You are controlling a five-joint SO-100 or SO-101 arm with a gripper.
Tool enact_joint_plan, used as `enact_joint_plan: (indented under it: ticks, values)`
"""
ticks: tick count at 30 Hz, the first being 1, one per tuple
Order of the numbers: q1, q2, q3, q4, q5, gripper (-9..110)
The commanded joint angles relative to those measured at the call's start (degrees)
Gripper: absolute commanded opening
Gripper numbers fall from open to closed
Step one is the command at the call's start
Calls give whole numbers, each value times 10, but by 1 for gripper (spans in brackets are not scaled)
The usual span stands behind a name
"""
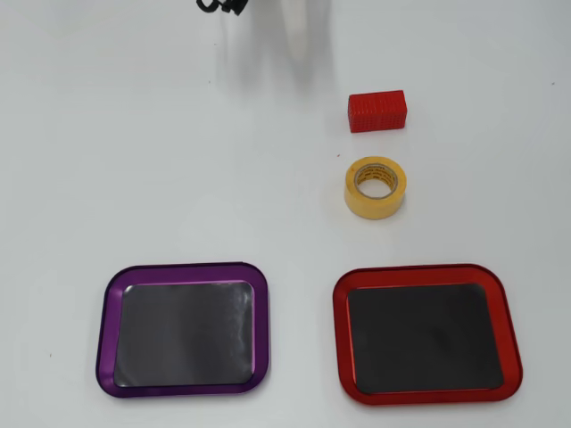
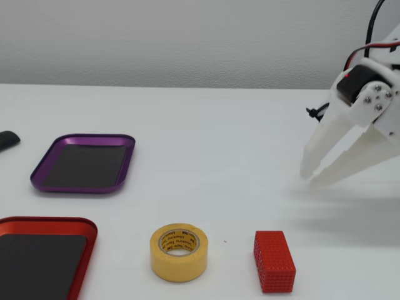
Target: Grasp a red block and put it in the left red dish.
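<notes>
The approach is being made: the gripper (image 2: pixel 310 177), jaws slightly parted and empty, is being held above the bench; lowering onto the red block (image 2: pixel 274 261) is needed.

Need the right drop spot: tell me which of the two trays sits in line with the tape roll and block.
The red tray. In the overhead view it lies below the tape roll and block; the purple tray sits off to the left.
</notes>
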Motion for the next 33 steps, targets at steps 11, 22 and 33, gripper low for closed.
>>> enact_joint_plan:
  ticks: [11,22,33]
  values:
    - [-47,-601,-476,105,-4,7]
    - [-150,-763,-531,74,2,30]
    - [-160,-766,-418,-66,25,30]
